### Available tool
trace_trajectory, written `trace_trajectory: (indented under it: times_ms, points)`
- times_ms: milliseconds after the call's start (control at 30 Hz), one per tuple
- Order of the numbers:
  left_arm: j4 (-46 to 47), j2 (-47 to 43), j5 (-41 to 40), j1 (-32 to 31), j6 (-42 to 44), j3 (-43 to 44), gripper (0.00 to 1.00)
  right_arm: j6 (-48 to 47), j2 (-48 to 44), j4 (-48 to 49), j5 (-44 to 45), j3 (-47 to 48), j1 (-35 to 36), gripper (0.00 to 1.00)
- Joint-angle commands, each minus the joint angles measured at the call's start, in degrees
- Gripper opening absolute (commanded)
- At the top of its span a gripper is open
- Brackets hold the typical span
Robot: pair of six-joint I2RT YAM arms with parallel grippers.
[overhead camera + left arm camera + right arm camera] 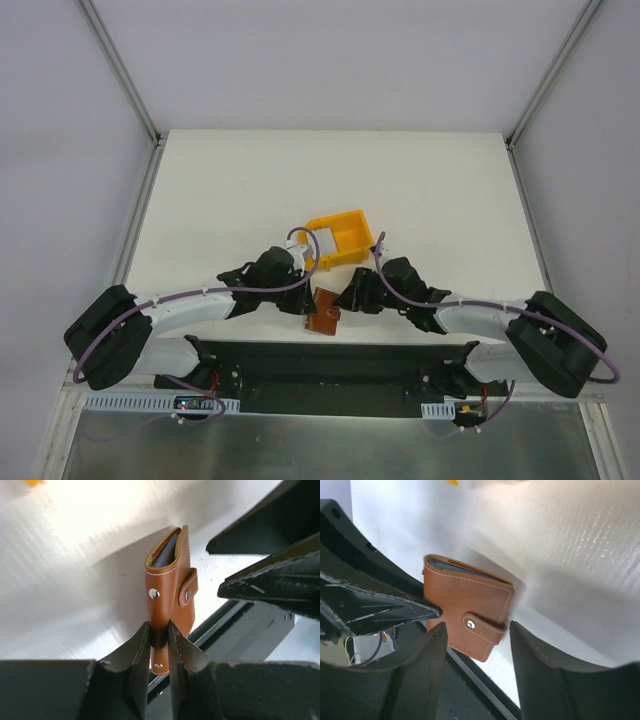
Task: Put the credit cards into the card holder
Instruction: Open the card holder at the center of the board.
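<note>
The left gripper [160, 641] is clamped on the left edge of the card holder [169, 575], which sits at the near edge of the table [75, 580]. The right gripper [476, 630] stands wide on either side of it, not touching. That narrow pinch on smooth tan leather could slip or let the wallet swing. If the tab is snapped, it won't open. It has white stitching, metal snaps and grey lining. No credit cards show clearly.

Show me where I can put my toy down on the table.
Bare: the far half of the table, beyond the yellow bin, and the strips by the left and right edges. Crowded: the near middle, where the left gripper holds the card holder and the right gripper faces it.
</note>
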Motion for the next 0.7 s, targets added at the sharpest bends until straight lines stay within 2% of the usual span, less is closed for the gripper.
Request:
trace_trajectory:
  times_ms: [0,67,233,467,667]
  points:
    - [-4.2,-2.7,6.2,-0.6,10.8,3.1,0.0,-8.5,-9.3,-9.0,0.8,1.0,-0.4,0.59]
    - [-4.8,-3.2,8.5,-0.7,13.0,3.9,0.0,-11.9,-12.3,-11.2,-1.0,1.1,-1.3,0.66]
    - [-6.7,-6.2,12.5,-0.6,15.6,6.5,0.0,-18.8,-16.0,-15.4,-10.3,2.0,-5.5,0.73]
    - [-9.2,-8.8,18.7,-0.5,18.3,10.4,0.0,-27.9,-16.7,-19.4,-21.6,5.8,-6.8,0.75]
    - [-9.2,-9.2,20.2,-0.6,18.6,11.5,0.0,-28.6,-17.1,-19.5,-25.4,8.1,-7.4,0.73]
